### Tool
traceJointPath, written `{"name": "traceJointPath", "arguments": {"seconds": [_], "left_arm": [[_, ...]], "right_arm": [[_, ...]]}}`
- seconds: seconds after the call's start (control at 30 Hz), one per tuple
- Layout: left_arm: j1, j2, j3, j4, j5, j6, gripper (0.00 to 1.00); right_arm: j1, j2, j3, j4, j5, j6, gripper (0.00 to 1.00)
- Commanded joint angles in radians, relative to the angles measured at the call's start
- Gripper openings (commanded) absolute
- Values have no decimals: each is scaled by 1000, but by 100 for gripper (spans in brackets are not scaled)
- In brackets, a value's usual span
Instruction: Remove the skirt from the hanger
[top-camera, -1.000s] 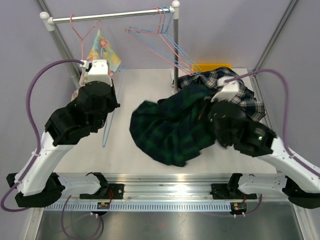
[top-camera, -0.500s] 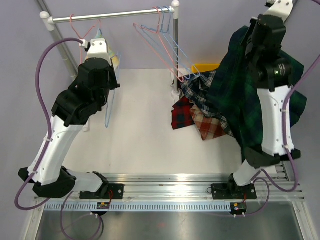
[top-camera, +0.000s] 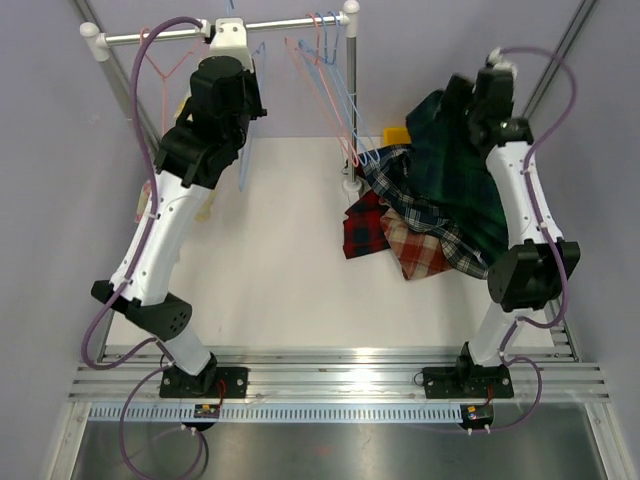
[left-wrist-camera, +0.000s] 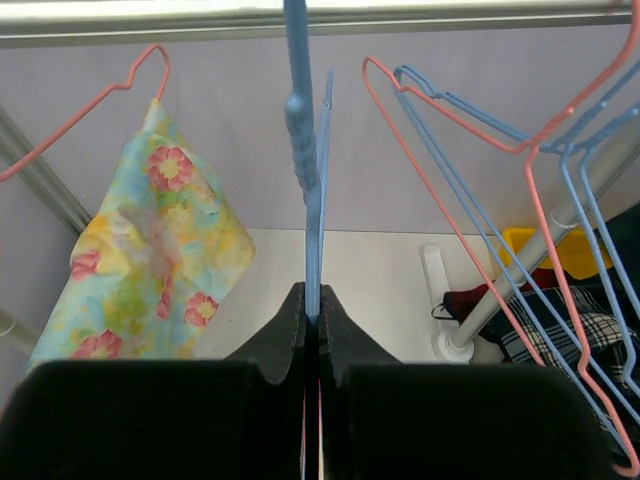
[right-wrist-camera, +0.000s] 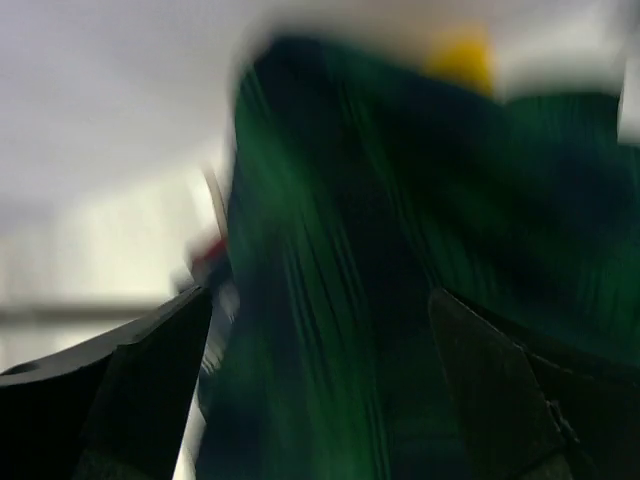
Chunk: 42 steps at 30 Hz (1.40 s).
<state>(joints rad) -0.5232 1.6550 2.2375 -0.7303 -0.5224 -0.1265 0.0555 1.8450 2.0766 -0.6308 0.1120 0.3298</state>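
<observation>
The dark green plaid skirt (top-camera: 455, 180) hangs loose over the clothes heap at the right, off any hanger. It is a blurred green mass (right-wrist-camera: 330, 250) in the right wrist view. My right gripper (right-wrist-camera: 320, 300) is open and raised just above it (top-camera: 462, 100), its jaws wide apart with the cloth passing between them, not pinched. My left gripper (left-wrist-camera: 312, 300) is shut on a bare blue hanger (left-wrist-camera: 310, 200), lifted to the rail (left-wrist-camera: 300, 20). The hanger's lower part dangles beside the left arm (top-camera: 245, 165).
A floral skirt (left-wrist-camera: 150, 250) hangs on a pink hanger at the rail's left. Several empty pink and blue hangers (top-camera: 325, 80) crowd the right end by the upright pole (top-camera: 350, 110). Red and blue-white plaid skirts (top-camera: 400, 235) lie heaped below. A yellow object (top-camera: 397, 135) sits behind.
My right gripper opened and let go of the green skirt, which dropped onto the heap as the arm came down. My left arm rose, carrying the blue hanger to the rail.
</observation>
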Motion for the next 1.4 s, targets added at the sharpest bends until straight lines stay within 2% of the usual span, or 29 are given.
{"name": "traceJointPath", "arguments": {"seconds": [0.0, 0.03, 0.07, 0.17, 0.3, 0.37, 0.6, 0.77, 0.83, 0.93, 0.97, 1.0, 1.1, 1.23, 1.37], "left_arm": [[35, 41, 27, 216, 47, 48, 0], [38, 67, 30, 239, 44, 53, 0], [46, 80, 27, 265, 44, 59, 0], [54, 121, 25, 363, 74, 76, 0], [55, 210, 125, 347, 96, 53, 0], [55, 221, 116, 347, 110, 30, 0], [55, 115, -129, 376, 130, -33, 6], [55, 31, -225, 368, 127, -39, 26], [55, 3, -236, 362, 118, -24, 31], [55, -52, -234, 338, 102, 1, 47], [57, -84, -233, 324, 99, 8, 54], [57, -102, -233, 321, 91, 16, 66], [60, -170, -233, 307, -6, 74, 84], [109, -233, -245, 270, -85, 105, 94], [236, -245, -225, 143, -87, 41, 98]], "right_arm": [[10, -159, -480, 185, -211, 141, 97], [10, -202, -586, 306, -224, 158, 98], [17, -260, -740, 344, -232, 184, 98], [62, -315, -910, 407, -238, 189, 97], [132, -325, -963, 393, -199, 149, 96], [158, -332, -977, 388, -187, 138, 95], [170, -394, -1009, 375, -209, 138, 95], [170, -446, -1033, 352, -206, 138, 95], [170, -463, -1044, 342, -206, 137, 95], [172, -503, -1063, 324, -204, 141, 95], [172, -523, -1070, 318, -206, 146, 95], [173, -535, -1073, 307, -206, 146, 95], [178, -581, -1086, 280, -202, 146, 95], [179, -638, -1112, 252, -199, 140, 95], [179, -681, -1125, 230, -213, 135, 95]]}}
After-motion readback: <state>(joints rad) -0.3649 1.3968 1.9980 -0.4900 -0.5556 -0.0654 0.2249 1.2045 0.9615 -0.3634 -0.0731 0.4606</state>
